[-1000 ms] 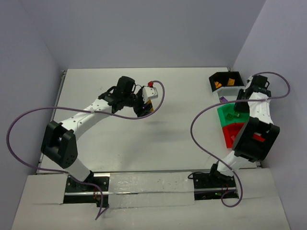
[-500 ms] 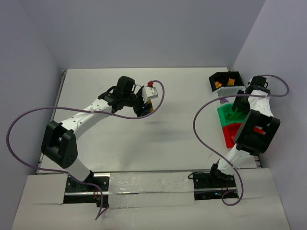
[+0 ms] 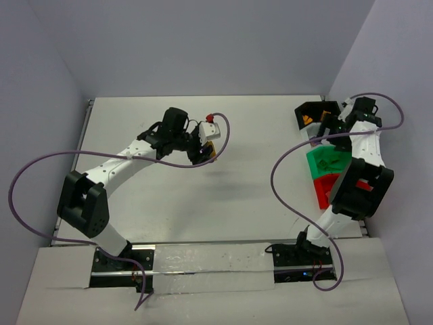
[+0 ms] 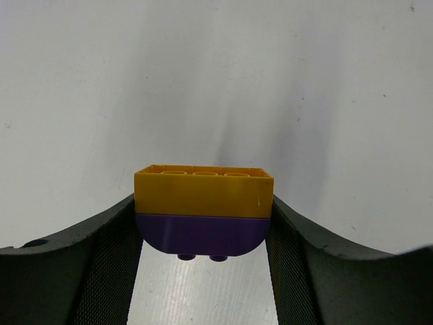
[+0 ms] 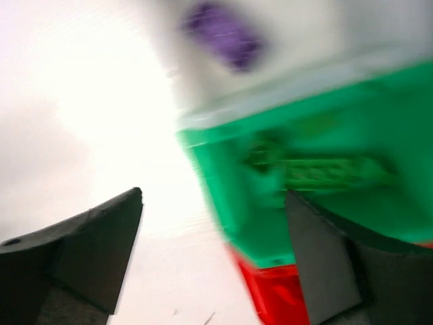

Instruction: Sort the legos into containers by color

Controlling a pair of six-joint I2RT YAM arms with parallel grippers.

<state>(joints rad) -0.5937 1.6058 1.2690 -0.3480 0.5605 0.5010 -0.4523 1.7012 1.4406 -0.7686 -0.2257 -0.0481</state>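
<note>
Overhead, left claw (image 3: 207, 149) a little toward twelve o'clock from the middle of the pale flat table (image 3: 257, 203). Closed partway onto a stacked plastic brick block (image 4: 203, 211): orange-yellow layer on top, purple layer beneath, three round studs showing on the upper face, two more poking out under the purple. Black mesh-faced fingers (image 4: 108, 264) pressed against the block's nine- and three-o'clock ends in the wrist view, bare tabletop behind. Right claw (image 5: 210, 250) spread wide, nothing between the jaws; own wrist picture badly smeared. From above, poised over the row of small rectangular open plastic bins at the table's three-o'clock edge, about where black meets white. Row order from the twelve-o'clock end toward six: black bin (image 3: 302, 112), white bin (image 5: 298, 47), green bin (image 3: 331, 161), red bin (image 3: 325, 188), walls side by side. Orange-yellow pieces (image 3: 308, 120) lying in the black bin. One purple piece (image 5: 223, 27) in the white bin, blurred. Green pieces (image 5: 318, 169) in the green bin, shapes too smeared to make out. Red bin half hidden under the right arm (image 3: 358, 189); contents not readable. Purple cables (image 3: 284, 176) looping off both arms over the table.
</note>
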